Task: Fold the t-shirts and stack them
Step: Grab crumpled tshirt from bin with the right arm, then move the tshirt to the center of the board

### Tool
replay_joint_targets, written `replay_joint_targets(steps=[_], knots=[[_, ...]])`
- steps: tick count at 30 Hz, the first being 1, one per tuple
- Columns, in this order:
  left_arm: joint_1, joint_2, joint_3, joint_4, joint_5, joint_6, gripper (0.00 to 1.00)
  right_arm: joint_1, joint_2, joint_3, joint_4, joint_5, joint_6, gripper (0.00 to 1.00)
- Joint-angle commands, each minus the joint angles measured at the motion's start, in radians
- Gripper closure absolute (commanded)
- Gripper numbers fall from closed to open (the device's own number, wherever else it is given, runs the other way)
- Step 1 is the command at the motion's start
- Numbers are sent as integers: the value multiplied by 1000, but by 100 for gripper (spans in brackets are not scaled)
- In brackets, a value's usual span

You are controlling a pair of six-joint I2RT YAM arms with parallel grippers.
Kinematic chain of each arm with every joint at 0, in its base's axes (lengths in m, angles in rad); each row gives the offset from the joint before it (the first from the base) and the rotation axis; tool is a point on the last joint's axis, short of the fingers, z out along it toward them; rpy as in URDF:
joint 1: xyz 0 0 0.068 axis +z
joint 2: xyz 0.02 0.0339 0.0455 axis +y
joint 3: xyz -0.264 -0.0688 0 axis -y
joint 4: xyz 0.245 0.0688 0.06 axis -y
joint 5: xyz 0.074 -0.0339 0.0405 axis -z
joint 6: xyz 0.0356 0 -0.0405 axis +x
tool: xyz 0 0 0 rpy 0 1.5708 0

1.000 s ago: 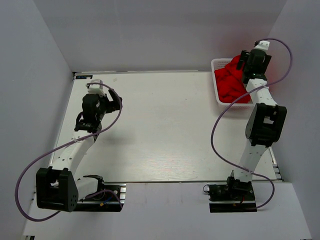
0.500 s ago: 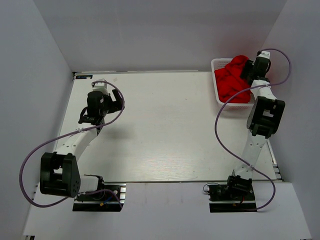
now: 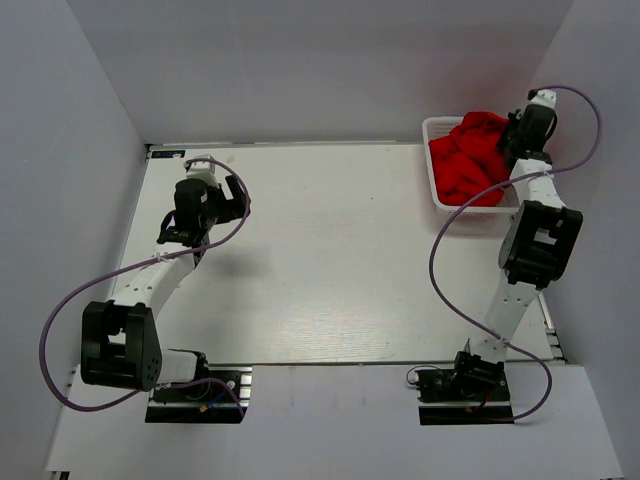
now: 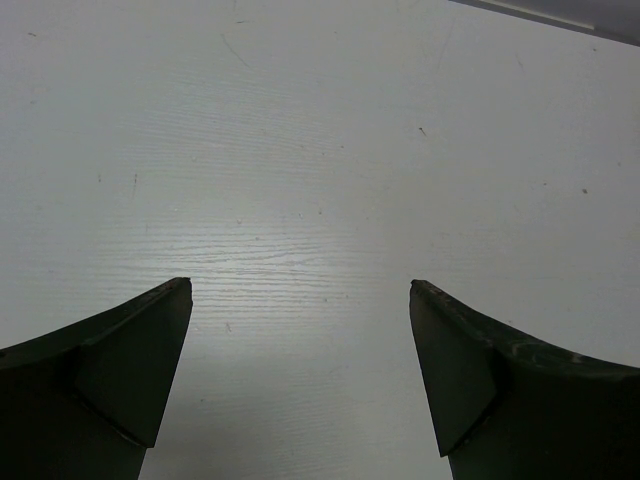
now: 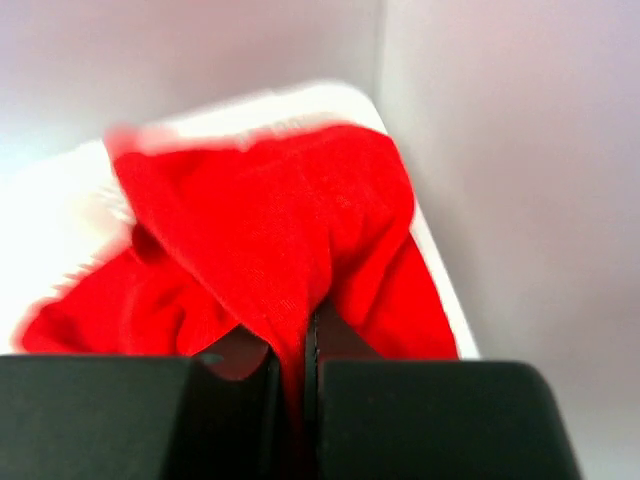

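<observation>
- Your left hand (image 4: 300,290) hovers over the bare worktop (image 3: 330,260) on the left side. Its fingers are spread wide and it holds and touches nothing. Have it ready to take a corner.
- The t-shirts (image 3: 468,165) lie heaped in the white basket (image 3: 432,128) at the far right corner, with none on the worktop yet.
- Your right hand (image 5: 310,345) is pinched nearly flat on a ridge of red cloth at the top of the heap.
- I judge a slow, straight lift is best, so that only 1 shirt comes away. If a 2nd drags along, shake it loose over the basket.
- Mind the side wall (image 3: 600,150) close beside that arm.
</observation>
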Motion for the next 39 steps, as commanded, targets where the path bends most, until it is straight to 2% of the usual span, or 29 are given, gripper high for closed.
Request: replay_joint_targets(steps=[1, 8, 15, 18, 25, 29, 32, 33, 34, 35, 36, 38, 39], knots=[[5, -18, 36, -5, 17, 5, 0, 1, -161, 30, 143, -119, -27, 100], [5, -49, 26, -34, 26, 5, 0, 6, -247, 160, 140, -253, 19, 100], [5, -90, 17, -54, 26, 14, 0, 53, -272, 349, 34, -653, 59, 100], [5, -117, 17, -87, 26, 14, 0, 105, -298, 363, 42, -747, 76, 100], [5, -169, 17, -139, 26, 23, 0, 323, -332, 366, 112, -817, 80, 100], [5, -207, 17, -204, -12, 23, 0, 404, -354, 262, 207, -806, 142, 100], [5, -256, -1, -242, -47, 14, 0, 438, -370, 93, 260, -814, 166, 100], [5, -268, -10, -256, -48, 14, 0, 455, -370, -24, 273, -817, 142, 100], [5, -279, -30, -256, -48, 5, 0, 467, -364, -69, 287, -809, 130, 91], [5, -290, -41, -256, -48, -4, 0, 474, -359, -115, 318, -774, 133, 91], [5, -299, -52, -256, -48, -4, 0, 481, -341, -234, 326, -755, 127, 87], [5, -313, -81, -256, -38, -4, 0, 486, -319, -292, 317, -728, 120, 71], [5, -313, -81, -256, -26, -4, 0, 483, -292, -342, 301, -712, 119, 39]])
